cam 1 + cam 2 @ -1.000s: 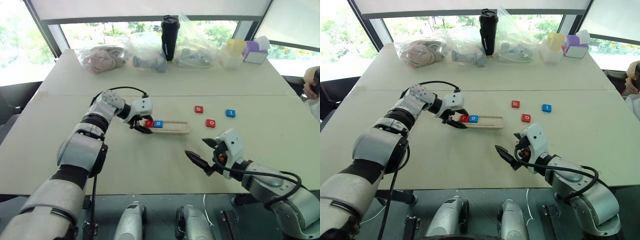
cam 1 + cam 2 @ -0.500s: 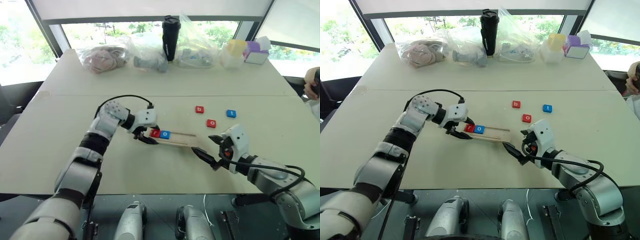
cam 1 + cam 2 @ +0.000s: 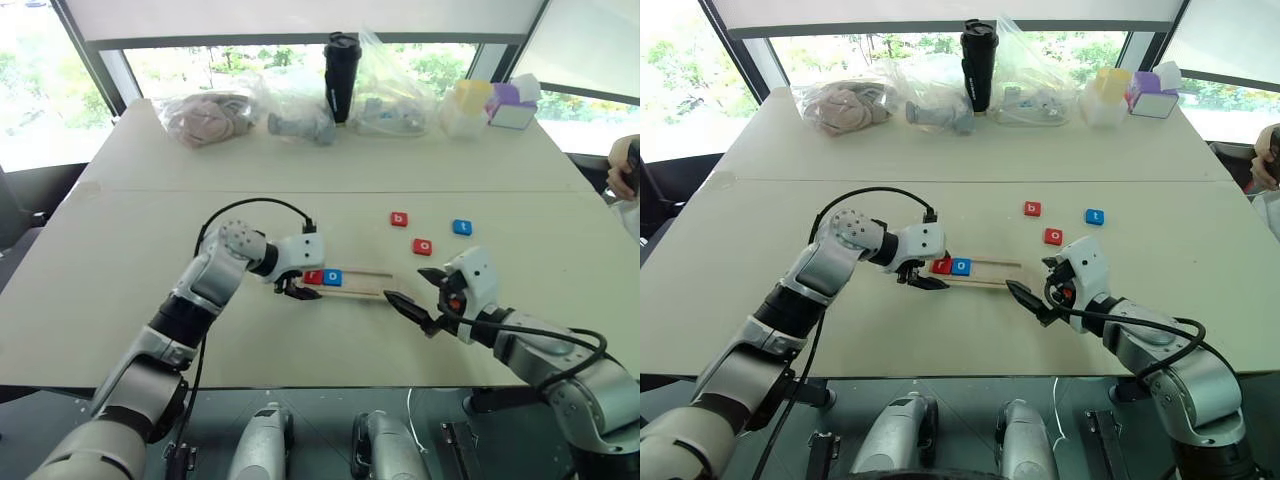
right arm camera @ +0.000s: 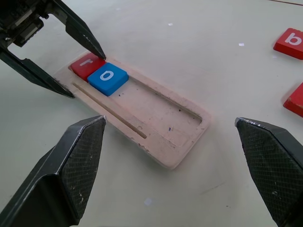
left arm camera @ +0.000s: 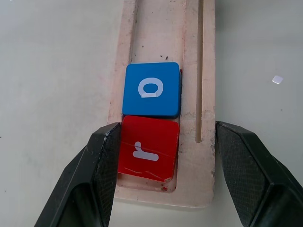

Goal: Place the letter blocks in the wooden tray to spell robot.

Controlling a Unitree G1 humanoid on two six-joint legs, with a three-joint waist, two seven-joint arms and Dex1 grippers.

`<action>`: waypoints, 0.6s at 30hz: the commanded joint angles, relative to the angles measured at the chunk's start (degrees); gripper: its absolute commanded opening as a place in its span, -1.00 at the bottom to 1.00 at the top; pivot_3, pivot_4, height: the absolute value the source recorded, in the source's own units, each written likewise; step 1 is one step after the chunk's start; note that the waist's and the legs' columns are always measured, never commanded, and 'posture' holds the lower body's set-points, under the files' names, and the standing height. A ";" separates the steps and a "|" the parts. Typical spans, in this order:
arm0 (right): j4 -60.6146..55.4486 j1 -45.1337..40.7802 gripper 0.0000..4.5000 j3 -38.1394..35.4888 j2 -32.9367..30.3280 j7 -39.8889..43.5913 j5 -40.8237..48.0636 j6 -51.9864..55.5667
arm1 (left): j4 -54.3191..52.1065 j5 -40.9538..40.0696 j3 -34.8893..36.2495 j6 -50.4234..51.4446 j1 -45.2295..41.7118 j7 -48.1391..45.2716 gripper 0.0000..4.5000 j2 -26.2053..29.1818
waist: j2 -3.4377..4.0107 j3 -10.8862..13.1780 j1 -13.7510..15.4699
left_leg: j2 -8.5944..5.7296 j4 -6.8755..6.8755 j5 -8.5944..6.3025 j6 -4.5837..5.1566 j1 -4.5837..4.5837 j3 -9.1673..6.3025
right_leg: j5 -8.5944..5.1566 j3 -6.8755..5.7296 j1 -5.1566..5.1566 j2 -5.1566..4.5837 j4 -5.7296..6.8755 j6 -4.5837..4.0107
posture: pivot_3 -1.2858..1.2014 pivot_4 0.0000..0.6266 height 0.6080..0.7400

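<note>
- Wooden tray (image 3: 350,281) lies on the desk (image 3: 120,270), near its front middle.
- Red r block (image 5: 148,150) sits in the tray's groove at its left end; blue o block (image 5: 151,89) touches it, next slot along. The other 3 slots are bare.
- Left hand (image 5: 161,156) is at the tray's left end, fingers (image 5: 102,161) spread to either side of the tray's width. One finger touches the r block's edge, the other stands just off the tray's outer edge; not clamped on anything.
- Right hand (image 3: 1032,296) is just off the tray's right end, fingers wide open, holding nothing.
- Loose on the desk beyond the tray: red b block (image 3: 399,218), red o block (image 3: 423,246), blue t block (image 3: 460,227), well apart from each other.
</note>
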 commanded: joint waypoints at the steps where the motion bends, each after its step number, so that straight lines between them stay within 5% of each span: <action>1: -0.73 -0.55 1.00 -0.57 0.27 0.42 -0.08 -1.32 | -2.44 -0.96 -0.87 1.28 0.34 1.11 0.13 0.21 | 0.00 0.00 0.00 | 0.00 0.00 0.00 0.00 0.00 0.00 | 0.00 0.00 0.00 0.00 0.00 0.00 | 0.03 -0.52 1.00; 4: -0.52 -0.56 1.00 -0.77 0.20 0.64 -0.17 -1.39 | -2.93 -1.22 -1.47 2.23 0.44 1.37 0.13 0.64 | 0.00 0.00 0.01 | 0.00 0.00 0.00 0.00 0.00 0.00 | 0.00 0.00 0.00 0.00 0.00 0.00 | 0.03 -0.52 1.00; 8: -0.47 -0.49 1.00 -0.91 0.10 0.88 -0.22 -1.36 | -4.04 -2.23 -2.25 2.54 0.78 0.92 0.94 1.77 | 0.00 0.00 -0.04 | 0.00 0.00 0.00 0.00 0.00 0.00 | 0.00 0.00 0.00 0.00 0.00 0.00 | 0.03 -0.52 1.00; 18: 0.49 -1.34 1.00 -2.62 -1.47 3.28 0.72 -1.02 | -1.78 -11.90 5.77 1.50 -4.29 -1.17 0.99 6.20 | 0.01 0.01 -0.05 | 0.00 0.00 0.00 0.00 -0.01 0.00 | 0.00 0.00 -0.02 0.00 0.00 0.00 | 0.03 -0.52 1.00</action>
